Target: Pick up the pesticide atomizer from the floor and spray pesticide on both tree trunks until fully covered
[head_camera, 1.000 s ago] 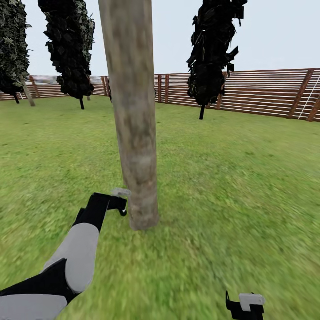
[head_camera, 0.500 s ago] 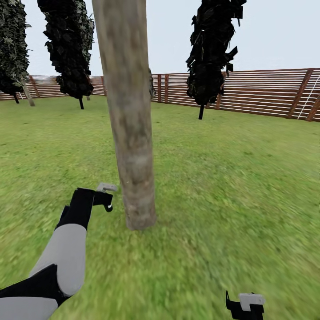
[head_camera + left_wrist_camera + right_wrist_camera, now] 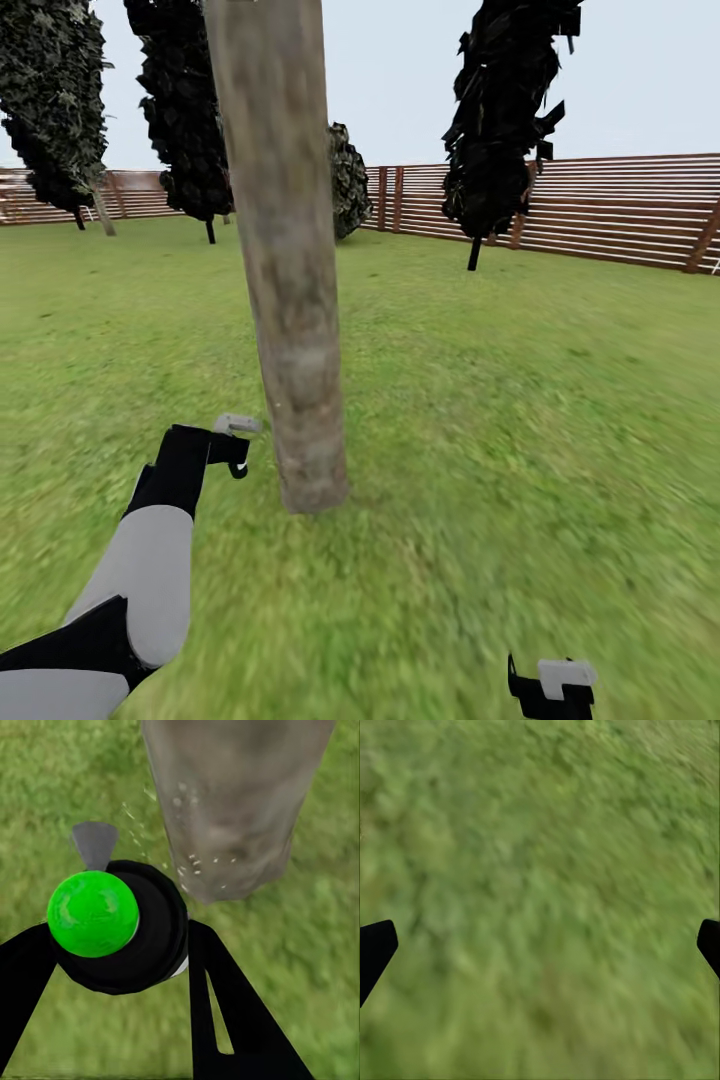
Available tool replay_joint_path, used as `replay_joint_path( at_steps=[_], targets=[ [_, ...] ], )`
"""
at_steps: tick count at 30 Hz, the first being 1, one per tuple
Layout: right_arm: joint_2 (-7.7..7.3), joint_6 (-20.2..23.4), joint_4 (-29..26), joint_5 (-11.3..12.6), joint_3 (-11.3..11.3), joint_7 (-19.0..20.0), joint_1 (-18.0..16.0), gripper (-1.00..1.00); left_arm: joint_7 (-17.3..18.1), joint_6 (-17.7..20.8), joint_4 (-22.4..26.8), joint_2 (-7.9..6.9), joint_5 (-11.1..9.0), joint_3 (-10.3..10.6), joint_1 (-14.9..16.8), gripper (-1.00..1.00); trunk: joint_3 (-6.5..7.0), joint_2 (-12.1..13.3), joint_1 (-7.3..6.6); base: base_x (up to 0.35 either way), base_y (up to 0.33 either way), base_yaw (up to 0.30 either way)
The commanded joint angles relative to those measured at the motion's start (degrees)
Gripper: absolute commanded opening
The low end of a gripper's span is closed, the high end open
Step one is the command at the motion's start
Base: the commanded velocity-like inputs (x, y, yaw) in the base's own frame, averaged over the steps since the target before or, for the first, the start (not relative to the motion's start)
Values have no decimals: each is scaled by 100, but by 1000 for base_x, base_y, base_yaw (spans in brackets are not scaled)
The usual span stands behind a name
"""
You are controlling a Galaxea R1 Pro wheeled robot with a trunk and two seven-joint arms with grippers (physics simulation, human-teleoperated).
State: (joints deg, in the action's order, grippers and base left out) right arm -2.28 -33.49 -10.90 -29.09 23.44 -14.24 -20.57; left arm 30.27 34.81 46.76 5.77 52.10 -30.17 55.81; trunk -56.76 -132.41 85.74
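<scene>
A thick pale mottled tree trunk (image 3: 292, 300) rises from the grass right in front of me. My left gripper (image 3: 236, 452) hangs low beside the trunk's base, just to its left. In the left wrist view this gripper (image 3: 120, 945) is shut on the pesticide atomizer (image 3: 94, 913), a black body with a bright green cap and a grey nozzle (image 3: 94, 843). Tiny whitish specks of pesticide (image 3: 187, 862) float between the nozzle and the trunk (image 3: 232, 802). My right gripper (image 3: 550, 688) sits low at the front right, open over bare grass (image 3: 540, 900).
The lawn (image 3: 520, 400) spreads all around. Black cypress-like trees (image 3: 505, 110) (image 3: 185, 110) stand behind, in front of a brown slat fence (image 3: 620, 210). Far back left, another leafy tree stands on a thin pale leaning trunk (image 3: 100, 212).
My left gripper with the atomizer has moved left, a little away from the trunk. The head camera has then turned slightly, shifting the background to the right. The right gripper stays put.
</scene>
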Motion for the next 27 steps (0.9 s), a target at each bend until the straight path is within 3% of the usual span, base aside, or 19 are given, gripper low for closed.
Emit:
replay_joint_path(
  at_steps=[1,6,10,20,27],
  targets=[
    [0,0,0,0,1,0,0,100,-5,0,0,2,-4,1,0,-100,0,0,0,0,-272,276],
    [0,0,0,0,2,0,0,100,-47,1,0,3,-42,-18,0,-100,0,0,0,0,-272,276],
    [0,0,0,0,2,0,0,100,-345,3,0,3,-62,-26,-26,-100,0,0,0,-74,-272,226],
    [0,0,-1,0,2,-4,0,100,-469,0,-48,76,-92,-29,-115,-100,0,0,0,-35,-272,15],
    [0,0,-4,0,2,-6,0,100,-469,-4,-62,205,-94,-1,-122,-100,0,0,0,0,-273,30]
  ],
)
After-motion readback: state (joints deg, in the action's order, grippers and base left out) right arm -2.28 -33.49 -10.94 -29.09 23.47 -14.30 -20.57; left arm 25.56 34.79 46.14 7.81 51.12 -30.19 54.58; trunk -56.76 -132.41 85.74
